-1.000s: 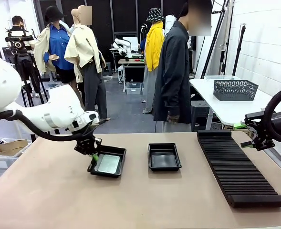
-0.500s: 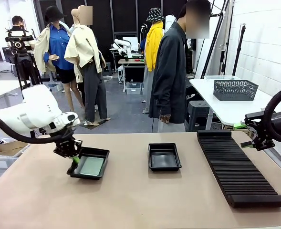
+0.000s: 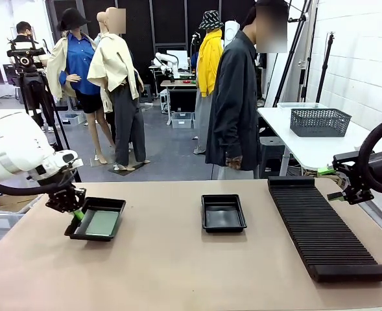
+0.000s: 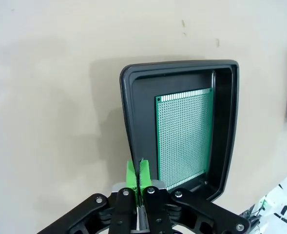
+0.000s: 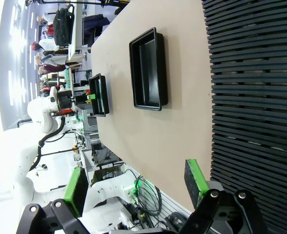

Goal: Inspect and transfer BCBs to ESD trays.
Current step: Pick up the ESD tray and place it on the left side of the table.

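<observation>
My left claw point(image 3: 78, 215) is at the left end of the tabletop point(image 3: 178, 278). It is pinched tight on the rim of a black tray point(image 3: 106, 201). A green board point(image 3: 101, 223) lies flat inside that tray. The tray looks a bit tipped, so I think I am carrying it to its spot. Next I should set it down flat and slow, so the board does not slide, and then let go. In the middle sits a second tray point(image 3: 224, 196). A person point(image 3: 233, 110) stands behind it. To the right is a long ribbed rack point(image 3: 323, 227). My right claw point(image 3: 333, 183) hangs beside it, wide open, holding nothing.
</observation>
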`<state>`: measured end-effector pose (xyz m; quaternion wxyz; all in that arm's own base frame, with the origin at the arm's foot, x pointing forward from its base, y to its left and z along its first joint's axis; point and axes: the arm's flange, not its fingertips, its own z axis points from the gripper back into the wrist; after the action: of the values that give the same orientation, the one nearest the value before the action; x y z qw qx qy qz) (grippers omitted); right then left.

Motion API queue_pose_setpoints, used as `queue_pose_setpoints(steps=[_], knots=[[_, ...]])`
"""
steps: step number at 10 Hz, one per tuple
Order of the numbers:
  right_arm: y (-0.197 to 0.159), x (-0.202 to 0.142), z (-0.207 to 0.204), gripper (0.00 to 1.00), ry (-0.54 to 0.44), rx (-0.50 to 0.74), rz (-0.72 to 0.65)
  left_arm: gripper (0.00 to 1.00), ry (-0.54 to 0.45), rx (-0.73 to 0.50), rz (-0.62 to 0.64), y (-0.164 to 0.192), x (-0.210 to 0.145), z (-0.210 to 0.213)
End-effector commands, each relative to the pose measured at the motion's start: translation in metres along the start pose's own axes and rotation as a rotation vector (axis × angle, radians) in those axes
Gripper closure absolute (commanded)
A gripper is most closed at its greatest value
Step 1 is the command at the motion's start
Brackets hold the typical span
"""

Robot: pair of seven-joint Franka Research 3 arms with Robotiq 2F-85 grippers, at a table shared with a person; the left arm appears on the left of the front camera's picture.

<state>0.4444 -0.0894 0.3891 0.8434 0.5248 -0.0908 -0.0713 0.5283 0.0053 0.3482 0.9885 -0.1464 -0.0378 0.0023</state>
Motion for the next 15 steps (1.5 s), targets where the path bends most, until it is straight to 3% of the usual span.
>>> queue_pose_setpoints(steps=[1,6,9,15], knots=[[0.002,0.002,-0.002,0.00,-0.009,-0.006,-0.009,1.00,-0.007,-0.035,-0.004,0.022,-0.004,0.017],[0.002,0.002,-0.002,0.00,-0.009,-0.006,-0.009,1.00,-0.006,-0.052,0.000,0.083,-0.006,0.042],[0.002,0.002,-0.002,0.00,-0.009,-0.006,-0.009,1.00,0.008,0.023,0.050,0.112,-0.002,0.047],[0.002,0.002,-0.002,0.00,-0.009,-0.006,-0.009,1.00,0.043,0.046,0.029,0.138,0.003,0.035]])
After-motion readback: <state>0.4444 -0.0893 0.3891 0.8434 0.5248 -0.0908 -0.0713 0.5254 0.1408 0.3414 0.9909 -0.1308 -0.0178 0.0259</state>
